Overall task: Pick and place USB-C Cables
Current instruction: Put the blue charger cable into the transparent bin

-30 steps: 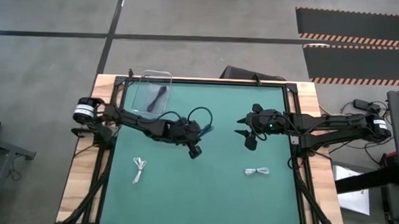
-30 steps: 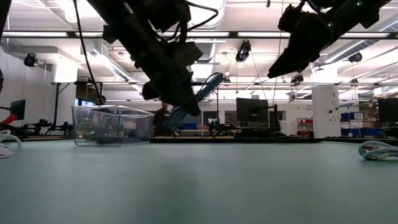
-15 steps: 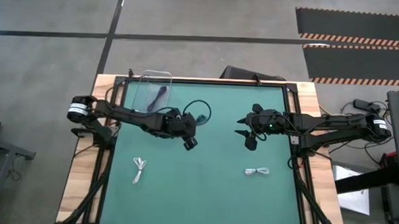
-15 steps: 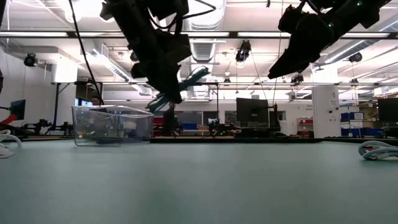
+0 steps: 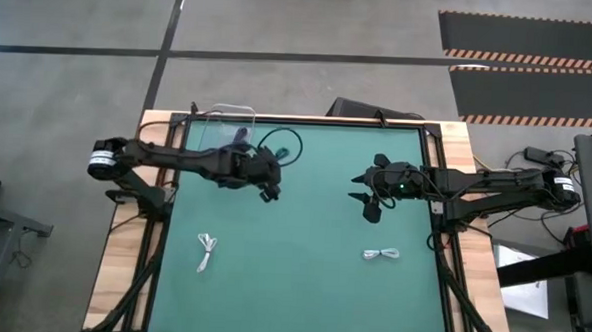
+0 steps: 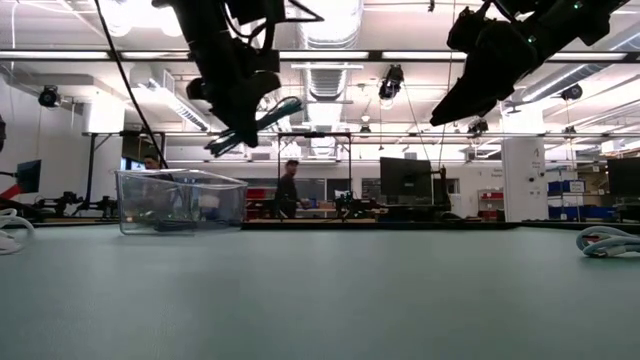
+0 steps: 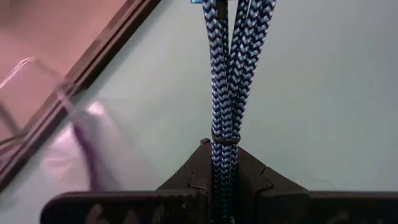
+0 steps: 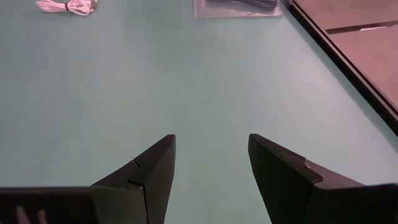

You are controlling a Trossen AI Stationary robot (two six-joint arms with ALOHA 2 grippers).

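Left wrist view: left gripper (image 7: 222, 177) clamped on teal cable (image 7: 227, 74); cable's far end cut off at frame top, long axis runs straight out from fingers.
Low view: teal cable (image 6: 255, 125) held in air, upper left, tilted, above clear bin (image 6: 180, 200).
Bin: purple cable (image 5: 239, 137) inside, blurry.
Right gripper (image 8: 211, 168): jaws apart, nothing between, hovers mid-right.
White cables: one lower left (image 5: 206, 248), one lower right (image 5: 381, 254) on green mat (image 5: 311, 277).

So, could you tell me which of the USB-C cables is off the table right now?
The teal braided cable, clamped in the left end effector. The two white ones lie on the mat; the dark one sits in the clear bin.
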